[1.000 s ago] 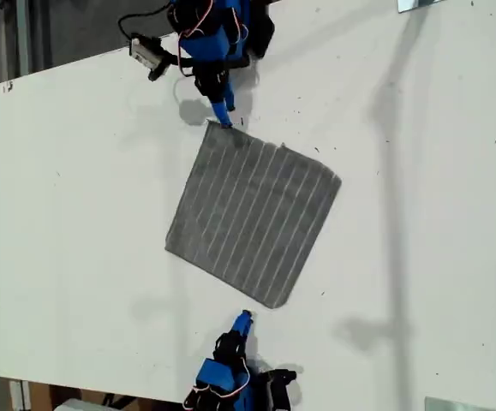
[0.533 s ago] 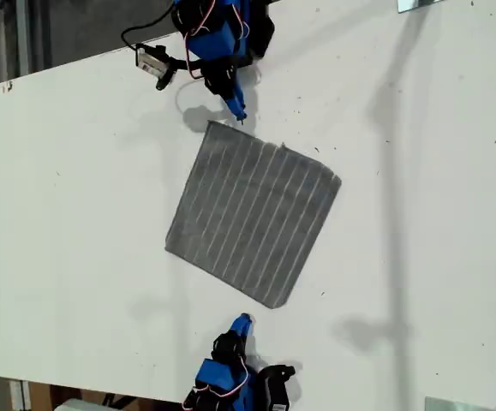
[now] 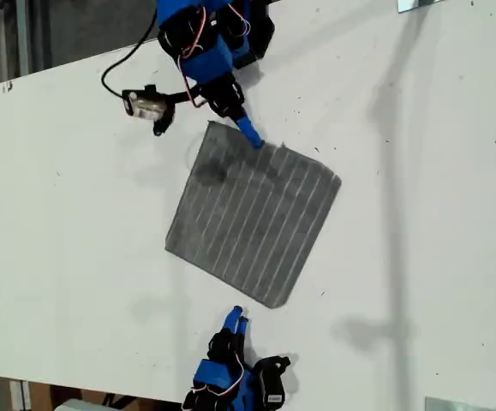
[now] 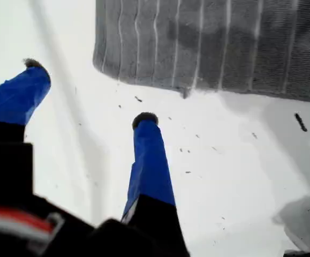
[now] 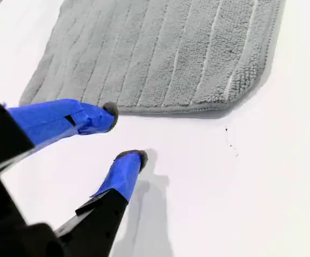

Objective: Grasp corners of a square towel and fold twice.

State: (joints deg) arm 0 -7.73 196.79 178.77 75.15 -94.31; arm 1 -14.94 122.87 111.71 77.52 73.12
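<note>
The grey striped towel (image 3: 252, 214) lies flat and unfolded on the white table (image 3: 68, 214). In the exterior view my first gripper (image 3: 249, 133) is at the top, over the towel's far edge just right of one of the corners (image 3: 212, 125). The first wrist view shows this gripper (image 4: 89, 91) open and empty, the towel (image 4: 208, 43) beyond its fingertips. My second gripper (image 3: 235, 319) is at the exterior view's bottom, a little short of the bottom corner (image 3: 273, 304). It (image 5: 123, 134) is open and empty beside the towel's edge (image 5: 160, 53), near a rounded corner (image 5: 251, 96).
The first arm's camera (image 3: 140, 104) and its black cable (image 3: 123, 64) hang over the table near the top. Metal pieces sit at the exterior view's top right (image 3: 419, 4) and bottom right (image 3: 449, 404). The table's edge (image 3: 59, 64) runs diagonally at the upper left.
My first gripper has swung from the towel's top corner rightwards in the exterior view, onto its edge, its camera dropping lower left. My second gripper shifted slightly left. The towel has not moved.
</note>
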